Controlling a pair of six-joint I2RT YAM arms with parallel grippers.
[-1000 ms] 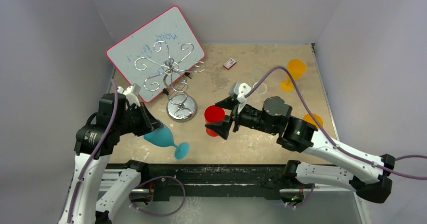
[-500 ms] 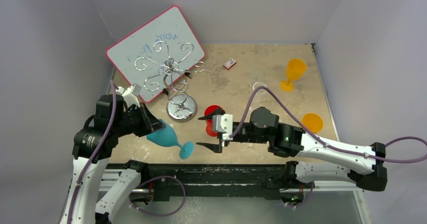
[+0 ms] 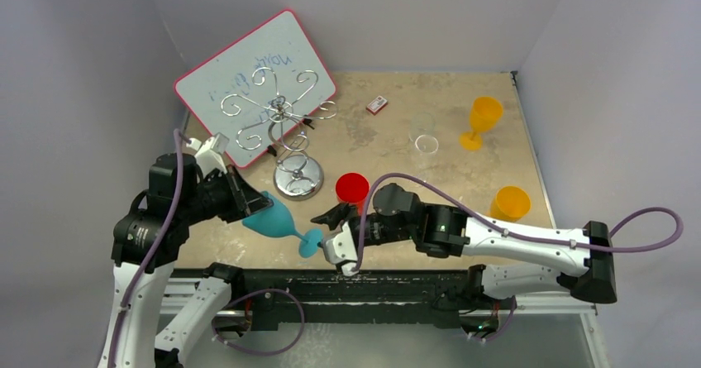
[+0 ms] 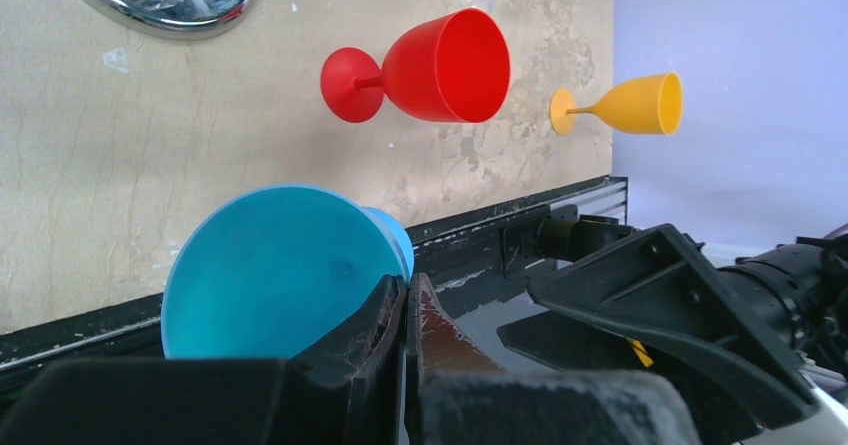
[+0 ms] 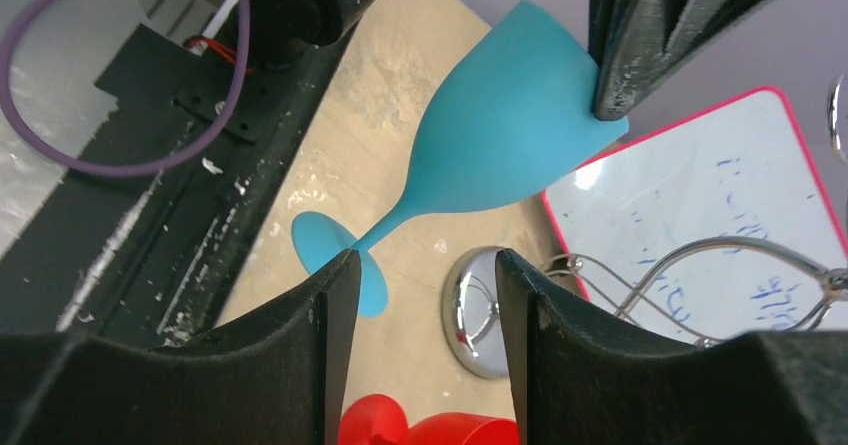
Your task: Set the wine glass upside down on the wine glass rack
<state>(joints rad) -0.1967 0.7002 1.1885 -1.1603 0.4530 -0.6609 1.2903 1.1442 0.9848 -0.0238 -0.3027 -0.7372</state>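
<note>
At the near edge of the tabletop (image 3: 463, 178) the right tool (image 3: 326, 236) reaches in from the right, jaws apart with nothing gripped. In its wrist view the foot of the blue glass (image 5: 500, 135) lies just ahead of the fingers, partly hidden behind one tip.

The blue glass (image 3: 277, 219) hangs tilted almost onto its side over the tabletop's near left part, bowl to the left, foot to the right. The left tool (image 3: 252, 207) is clamped on the bowl's rim, jaws pinched together on the wall.

Just behind stands a red glass (image 3: 352, 188), upright. Left of it is the rack's round base (image 3: 298, 178), and the rack (image 3: 281, 120) carries no glass. An orange glass (image 3: 510, 203) stands at the right edge. Farther back are a clear glass (image 3: 426, 140), a second orange glass (image 3: 482, 120) and a small red box (image 3: 377, 104). A whiteboard (image 3: 248, 78) leans behind the rack.
</note>
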